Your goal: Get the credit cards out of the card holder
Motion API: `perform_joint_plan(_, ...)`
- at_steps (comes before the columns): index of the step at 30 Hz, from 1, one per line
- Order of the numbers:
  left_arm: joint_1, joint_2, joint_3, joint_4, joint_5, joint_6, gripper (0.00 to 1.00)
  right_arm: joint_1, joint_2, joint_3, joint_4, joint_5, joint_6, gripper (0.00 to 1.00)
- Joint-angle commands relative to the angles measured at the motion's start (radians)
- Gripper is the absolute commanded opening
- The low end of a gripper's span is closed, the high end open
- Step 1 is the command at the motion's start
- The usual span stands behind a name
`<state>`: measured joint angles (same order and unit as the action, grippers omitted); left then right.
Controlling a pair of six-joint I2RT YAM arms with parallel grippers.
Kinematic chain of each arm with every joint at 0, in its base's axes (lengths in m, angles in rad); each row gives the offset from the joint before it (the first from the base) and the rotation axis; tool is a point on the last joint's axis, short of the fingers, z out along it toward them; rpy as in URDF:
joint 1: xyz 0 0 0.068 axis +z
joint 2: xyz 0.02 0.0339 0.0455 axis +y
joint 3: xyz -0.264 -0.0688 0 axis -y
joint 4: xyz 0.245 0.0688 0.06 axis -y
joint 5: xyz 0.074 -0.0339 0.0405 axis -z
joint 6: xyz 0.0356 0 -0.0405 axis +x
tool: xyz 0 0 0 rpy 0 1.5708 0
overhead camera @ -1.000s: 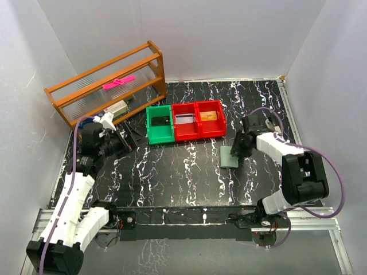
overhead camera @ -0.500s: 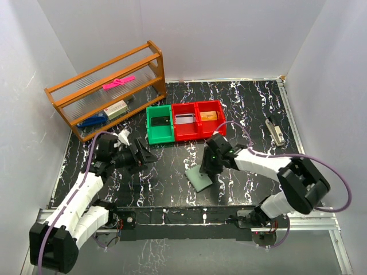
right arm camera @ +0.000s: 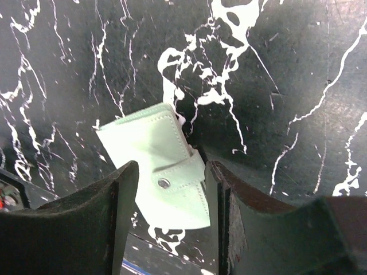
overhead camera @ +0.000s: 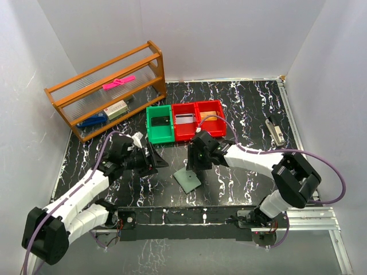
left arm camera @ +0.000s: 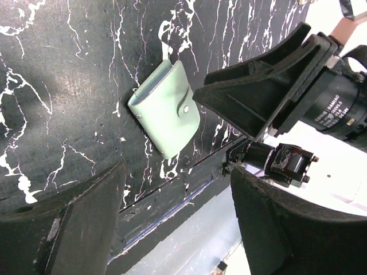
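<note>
The card holder (overhead camera: 188,180) is a pale green wallet, folded shut with a snap strap, lying flat near the table's front middle. It also shows in the left wrist view (left arm camera: 166,109) and the right wrist view (right arm camera: 150,150). No credit cards show from it. My right gripper (overhead camera: 196,162) hangs just above and behind it, open, its fingers either side of the strap end (right arm camera: 171,175). My left gripper (overhead camera: 155,161) is open and empty, to the left of the wallet (left arm camera: 178,229).
A green bin (overhead camera: 160,124) and two red bins (overhead camera: 199,119) stand behind, each with a flat item inside. A wooden rack (overhead camera: 109,89) stands at the back left. A small stapler-like thing (overhead camera: 275,132) lies at the right.
My right gripper has swept left from the table's right side, bringing the wallet to the front middle. My left gripper has moved right towards it.
</note>
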<state>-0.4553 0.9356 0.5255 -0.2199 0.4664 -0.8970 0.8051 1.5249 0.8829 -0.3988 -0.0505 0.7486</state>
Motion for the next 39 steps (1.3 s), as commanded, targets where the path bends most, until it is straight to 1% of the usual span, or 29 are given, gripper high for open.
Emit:
perform_joint_plan(1, -0.048, 0.053, -0.02, 0.055, -0.021, -0.05, 0.71, 0.009, -0.055, -0.001, -0.043, -0.011, -0.11, 0.49)
perform_joint_plan(5, -0.107, 0.116, -0.025, 0.118, -0.038, -0.098, 0.69, 0.011, -0.049, -0.036, -0.014, -0.107, -0.147, 0.46)
perform_joint_plan(7, -0.14, 0.145, -0.024, 0.143, -0.056, -0.116, 0.68, 0.014, -0.031, -0.049, -0.017, -0.108, -0.127, 0.44)
perform_joint_plan(10, -0.17, 0.201, -0.031, 0.185, -0.055, -0.142, 0.67, 0.016, -0.014, -0.079, -0.013, -0.082, -0.048, 0.39)
perform_joint_plan(12, -0.186, 0.234, -0.038, 0.212, -0.057, -0.156, 0.65, 0.016, -0.03, -0.125, 0.033, -0.086, 0.027, 0.37)
perform_joint_plan(16, -0.205, 0.262, -0.077, 0.271, -0.061, -0.204, 0.62, 0.017, -0.079, -0.264, 0.208, -0.163, 0.192, 0.35)
perform_joint_plan(18, -0.214, 0.273, -0.098, 0.294, -0.066, -0.221, 0.61, 0.018, -0.086, -0.309, 0.279, -0.194, 0.249, 0.34)
perform_joint_plan(22, -0.224, 0.299, -0.119, 0.304, -0.096, -0.227, 0.57, 0.019, -0.103, -0.32, 0.273, -0.169, 0.271, 0.33)
perform_joint_plan(25, -0.235, 0.323, -0.158, 0.458, -0.087, -0.24, 0.59, 0.02, -0.104, -0.33, 0.299, -0.181, 0.269, 0.34)
perform_joint_plan(27, -0.244, 0.372, -0.161, 0.522, -0.068, -0.239, 0.59, 0.019, -0.082, -0.32, 0.31, -0.204, 0.243, 0.34)
perform_joint_plan(30, -0.251, 0.441, -0.149, 0.537, -0.05, -0.235, 0.53, 0.018, -0.062, -0.3, 0.293, -0.207, 0.223, 0.34)
perform_joint_plan(32, -0.257, 0.47, -0.163, 0.576, -0.044, -0.251, 0.49, 0.019, -0.066, -0.297, 0.29, -0.203, 0.217, 0.34)
perform_joint_plan(34, -0.258, 0.468, -0.168, 0.598, -0.041, -0.254, 0.43, 0.02, -0.067, -0.293, 0.288, -0.208, 0.21, 0.35)
perform_joint_plan(39, -0.259, 0.438, -0.142, 0.565, -0.044, -0.218, 0.25, 0.02, -0.053, -0.268, 0.277, -0.226, 0.191, 0.35)
